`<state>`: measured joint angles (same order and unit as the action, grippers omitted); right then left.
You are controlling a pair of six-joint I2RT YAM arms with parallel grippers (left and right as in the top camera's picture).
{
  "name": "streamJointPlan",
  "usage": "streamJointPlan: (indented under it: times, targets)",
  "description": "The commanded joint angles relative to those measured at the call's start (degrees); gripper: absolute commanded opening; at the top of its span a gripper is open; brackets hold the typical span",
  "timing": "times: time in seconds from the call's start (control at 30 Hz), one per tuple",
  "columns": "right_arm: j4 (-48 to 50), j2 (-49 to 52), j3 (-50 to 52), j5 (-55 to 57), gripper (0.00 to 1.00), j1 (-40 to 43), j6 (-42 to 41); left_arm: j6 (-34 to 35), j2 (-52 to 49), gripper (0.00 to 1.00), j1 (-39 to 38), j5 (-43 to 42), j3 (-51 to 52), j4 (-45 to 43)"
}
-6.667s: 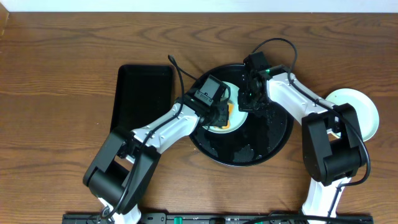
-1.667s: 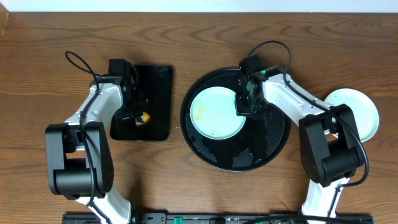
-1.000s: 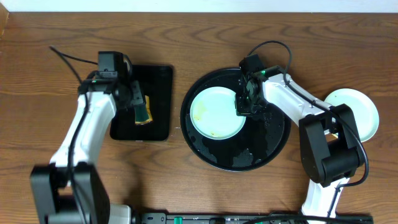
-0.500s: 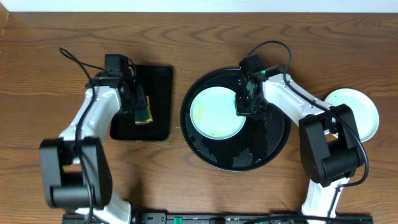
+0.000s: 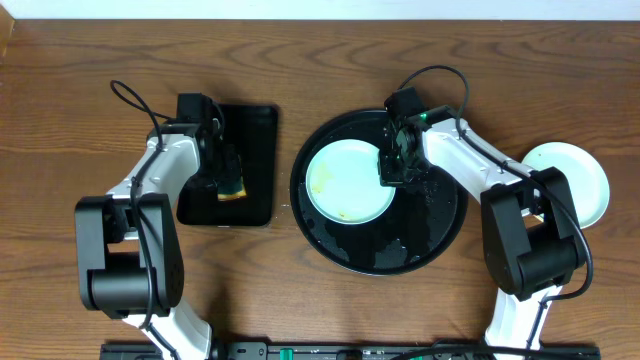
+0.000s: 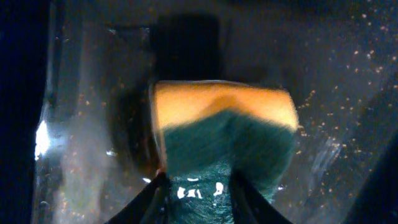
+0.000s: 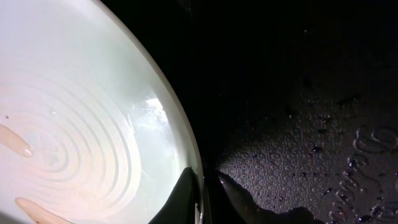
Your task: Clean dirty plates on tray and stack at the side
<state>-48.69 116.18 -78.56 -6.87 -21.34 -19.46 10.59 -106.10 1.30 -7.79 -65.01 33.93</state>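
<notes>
**Thin pinch on a wet, unfinished plate**

Your right gripper point(image 5: 392, 165) has its fingers closed almost together on the right-hand rim of the mint-blue plate point(image 5: 345, 180). That plate lies flat in the round black tray point(image 5: 440, 245), a little right of the bench's centre. In the right wrist view the fingertips point(image 7: 249, 202) catch only the outermost edge of the rim, so the bite is shallow.

Your left gripper point(image 6: 196, 186) hangs over the rectangular black tray point(image 5: 255, 130) toward the left edge of the bench. Its fingers are opening at the green face of the sponge point(image 6: 221, 124), loosening their hold on it.

Three things could go wrong from here:

- **A slip.** The round tray's floor is beaded with water and the plate looks wet too. A lift on so shallow a pinch could let the rim slide out, and the plate would drop back and splash.
- **Stacking too soon.** Pale brownish streaks point(image 7: 15, 144) show on the plate's ridged face. If you carry it now to the pale plate point(image 5: 575, 185) near the right edge, you soil what looks like clean ware.
- **Levering.** If you bring the sponge back and press on the plate's left side, the plate could tip against the pinch and twist free.

I would wipe again with light pressure before any lift.
</notes>
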Motion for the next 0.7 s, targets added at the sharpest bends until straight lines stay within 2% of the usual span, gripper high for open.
streamJointPlan:
  times: [0.0,0.23,0.4,0.67]
  targets:
    - [-1.44,1.9,2.38,6.88,0.01,0.7,1.03,0.2,3.72,0.39,-0.15,-1.27,0.22,0.7]
    - [-0.76,1.7,2.38,9.81,0.01,0.7,-0.7,0.24,15.19,0.63,-0.15,-2.54,0.22,4.28]
    - [0.28,-1.64,2.38,12.63,0.01,0.68,1.29,0.24,19.69,0.64,-0.15,-2.54,0.22,9.09]
    - [1.09,-14.58,2.38,21.4,0.01,0.68,7.32,0.24,20.06,0.65,-0.15,-2.54,0.28,13.97]
